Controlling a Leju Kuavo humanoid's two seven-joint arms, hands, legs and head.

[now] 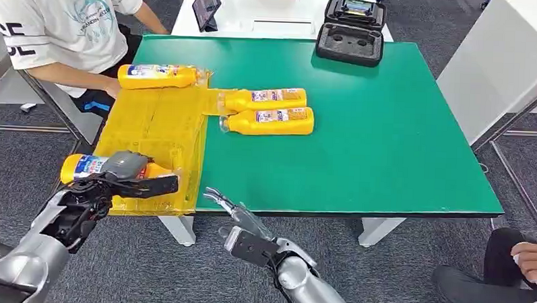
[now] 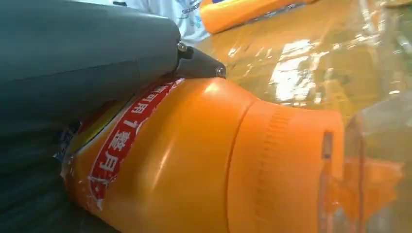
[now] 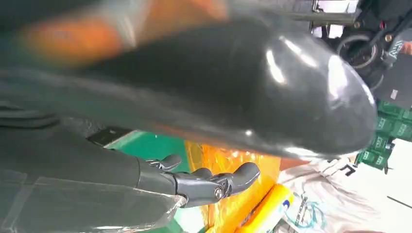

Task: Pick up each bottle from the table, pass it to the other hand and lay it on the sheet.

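My left hand (image 1: 120, 176) grips a yellow bottle (image 1: 83, 166) lying on its side at the near end of the yellow sheet (image 1: 155, 124). Up close, the left hand (image 2: 73, 63) lies over the bottle (image 2: 194, 160), whose cap end points toward the sheet (image 2: 301, 63). Another bottle (image 1: 157, 75) lies across the sheet's far end. Two more bottles (image 1: 268, 97) (image 1: 270, 120) lie side by side on the green table (image 1: 388, 129), just right of the sheet. My right hand (image 1: 233, 214) is open and holds nothing, just off the table's front edge, right of the held bottle.
A person in a white shirt (image 1: 61, 23) sits at the far left, a hand by the sheet's far end. A black case (image 1: 351, 30) and a tablet (image 1: 207, 4) stand at the back. Another person's knee and hand (image 1: 518, 268) are at the lower right.
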